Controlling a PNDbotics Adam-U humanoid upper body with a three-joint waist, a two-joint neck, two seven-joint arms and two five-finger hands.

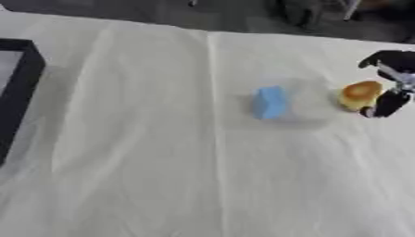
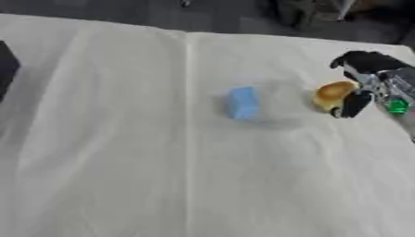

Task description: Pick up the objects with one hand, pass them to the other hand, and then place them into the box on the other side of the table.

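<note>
I am bringing the right hand (image 2: 369,85) to the bun-shaped orange object (image 2: 333,95) at three o'clock on the white-clothed table (image 1: 162,176); its fingers are spread open beside it, thumb at the near side. It looks light and soft, so I judge a side grasp best. A blue block (image 1: 270,102) is sitting near centre. The black box (image 1: 20,88) is waiting at nine o'clock.

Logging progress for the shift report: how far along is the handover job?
Early. Nothing visibly done: the black box at the left edge shows nothing inside. In hand: nothing yet; the right hand is open beside the orange rounded object. Left: handover, placing, then the blue block, untouched on the white cloth.
</note>
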